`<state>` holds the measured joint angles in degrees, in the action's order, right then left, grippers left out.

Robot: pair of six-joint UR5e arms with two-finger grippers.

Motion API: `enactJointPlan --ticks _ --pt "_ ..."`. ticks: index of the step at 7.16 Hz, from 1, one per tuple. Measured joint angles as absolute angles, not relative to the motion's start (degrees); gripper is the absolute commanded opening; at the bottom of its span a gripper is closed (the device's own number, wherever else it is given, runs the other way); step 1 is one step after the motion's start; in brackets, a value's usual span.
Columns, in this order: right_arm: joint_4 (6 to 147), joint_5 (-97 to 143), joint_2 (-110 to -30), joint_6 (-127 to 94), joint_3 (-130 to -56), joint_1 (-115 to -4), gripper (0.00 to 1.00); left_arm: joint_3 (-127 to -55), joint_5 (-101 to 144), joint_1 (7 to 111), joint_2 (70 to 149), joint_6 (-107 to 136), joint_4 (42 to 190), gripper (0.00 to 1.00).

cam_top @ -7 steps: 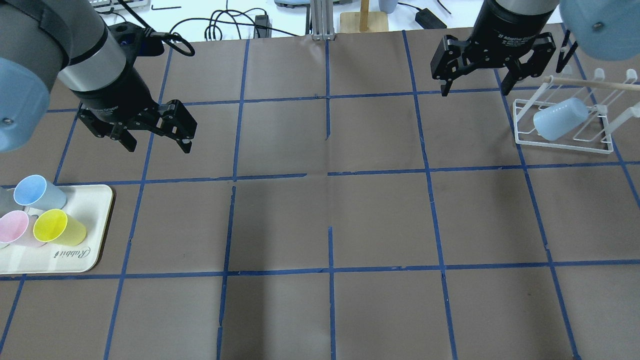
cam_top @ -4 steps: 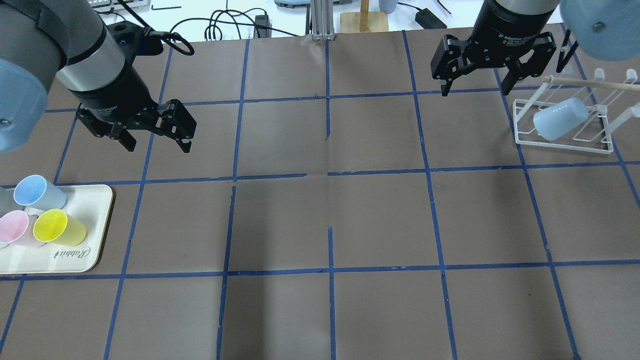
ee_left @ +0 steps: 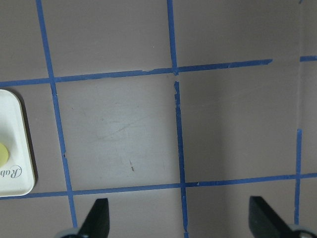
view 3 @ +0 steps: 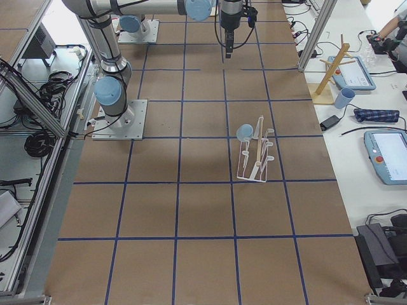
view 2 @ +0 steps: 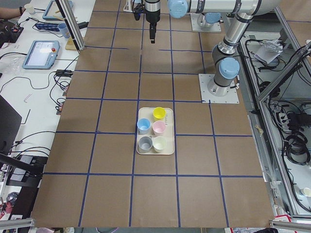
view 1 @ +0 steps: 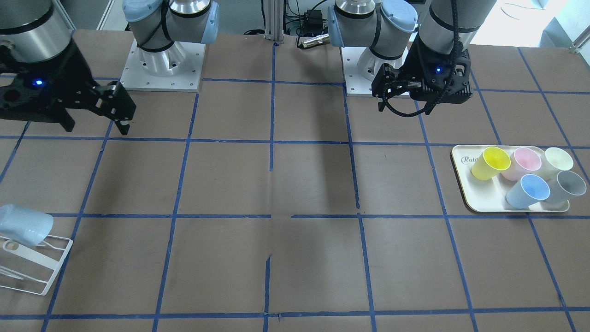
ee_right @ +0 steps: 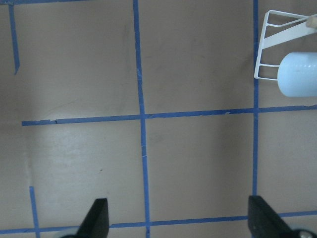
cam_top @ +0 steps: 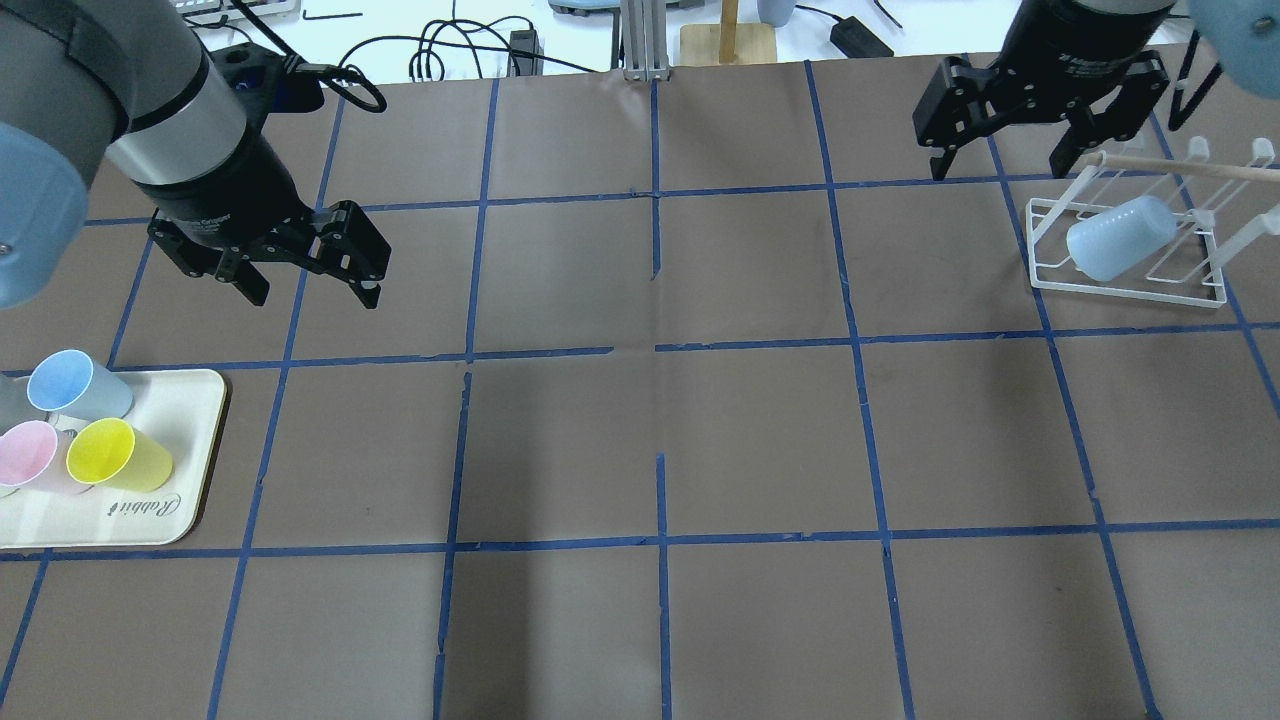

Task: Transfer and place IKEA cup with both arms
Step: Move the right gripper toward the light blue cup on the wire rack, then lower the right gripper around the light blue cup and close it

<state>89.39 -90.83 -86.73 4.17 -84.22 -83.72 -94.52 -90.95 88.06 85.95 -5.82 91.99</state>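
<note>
While the IKEA cup (cam_top: 1118, 238) lies tilted on the wire rack (cam_top: 1130, 288), just beside and below the right pincer (cam_top: 1010, 170), judge it light, stiff and slick: take it mid-wall, across the taper. The left pincer (cam_top: 316, 298) gapes empty, as does the right. Since a second ago the right pincer has shifted toward the rack; the cup stays put.

We only get part of the pale icy-blue tapered plastic tumbler (ee_right: 299, 74), clipped by the right-wrist view's edge; same deal with the rounded cream tray (ee_left: 17, 124) in left-wrist.
</note>
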Motion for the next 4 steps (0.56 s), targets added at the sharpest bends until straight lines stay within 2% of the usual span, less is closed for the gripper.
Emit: enactJointPlan --ticks 4 --pt "95.36 -90.0 -83.01 22.8 -85.3 -69.74 1.0 -94.56 -91.02 88.07 85.36 -5.93 92.19 1.0"
